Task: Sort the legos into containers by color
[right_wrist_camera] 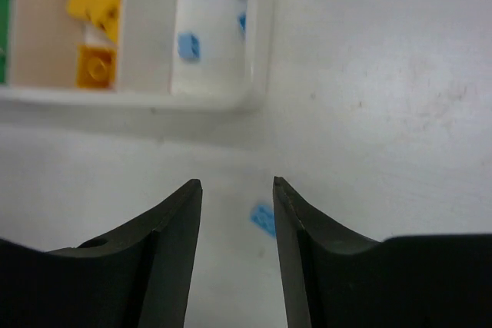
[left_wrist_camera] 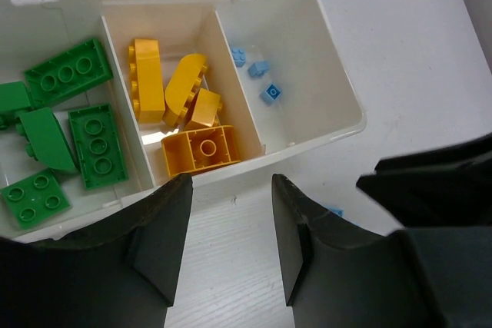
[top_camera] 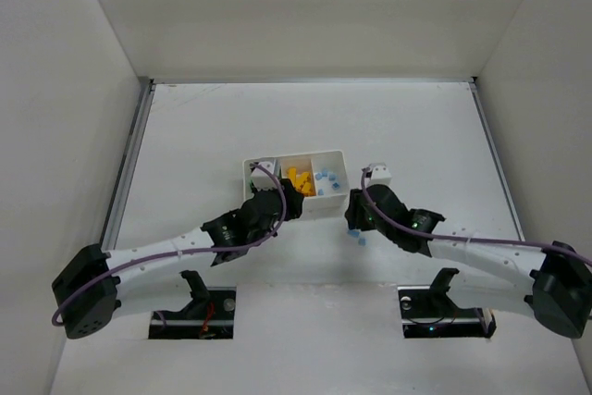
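At mid-table [top_camera: 185, 136], a low white tray [top_camera: 294, 156], split into three compartments.

From the left wrist camera: green legos [left_wrist_camera: 65, 71] in the left compartment, yellow legos [left_wrist_camera: 146, 78] in the middle one, tiny blue legos [left_wrist_camera: 269, 92] in the right one. Loses part of the left compartment past the frame edge, so no full count of the green ones. From above, hides most of that compartment under the left arm's wrist and shows only yellow and blue specks clearly.

Left gripper [left_wrist_camera: 231, 183] just before the tray's near wall, facing the middle compartment. Fingers spread, with only bare table between them, pinching nothing.

Right gripper [right_wrist_camera: 237, 183] low over the table, just off the tray's near right corner. Fingers spread here too. Between the tips, one loose blue lego [right_wrist_camera: 264, 218], flat on the table outside the tray. Sits hard by the edge of the finger on the picture's right; cannot tell whether touching. Not pinched. From above, reads as a blue speck right at the gripper. From the left wrist, barely peeks out beside the right arm's dark bulk.

From the right wrist camera, only the tray's near corner, and blurred. Shows blue legos in the end compartment, yellow next door, and a sliver of green at the left frame edge. Studs hard to make out there.
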Available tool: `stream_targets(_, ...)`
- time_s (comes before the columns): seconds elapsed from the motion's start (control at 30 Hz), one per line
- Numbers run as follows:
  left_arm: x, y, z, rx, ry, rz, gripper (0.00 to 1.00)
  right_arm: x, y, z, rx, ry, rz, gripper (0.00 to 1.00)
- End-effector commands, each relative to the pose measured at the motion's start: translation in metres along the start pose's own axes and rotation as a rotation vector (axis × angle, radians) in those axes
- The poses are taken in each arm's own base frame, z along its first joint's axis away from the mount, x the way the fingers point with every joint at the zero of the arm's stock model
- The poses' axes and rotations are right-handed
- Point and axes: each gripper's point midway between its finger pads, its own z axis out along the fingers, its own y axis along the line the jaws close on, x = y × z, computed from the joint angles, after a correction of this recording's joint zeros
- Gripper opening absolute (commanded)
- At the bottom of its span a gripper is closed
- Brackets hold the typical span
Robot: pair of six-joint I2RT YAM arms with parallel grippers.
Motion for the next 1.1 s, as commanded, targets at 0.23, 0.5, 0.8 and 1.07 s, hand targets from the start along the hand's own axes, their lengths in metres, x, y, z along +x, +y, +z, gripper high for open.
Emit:
stream_targets(0.23,-0.012,-0.006,-0.004,0.032,-0.022,0.002,0.43,0.053,0.009,0.010,-0.024,0.250,-0.139,0.62)
stream_targets(0.5,-0.020,-0.006,-0.006,0.037,-0.040,-0.001,0.43,0.076,0.004,0.018,0.003,0.338,-0.156,0.61)
stream_targets(0.8,-0.030,-0.004,-0.010,0.045,-0.068,-0.001,0.43,0.084,0.000,0.021,0.057,0.360,-0.160,0.48)
stream_targets(1.07,-0.032,0.000,-0.013,0.042,-0.076,-0.005,0.43,0.095,-0.010,0.014,0.173,0.387,-0.181,0.47)
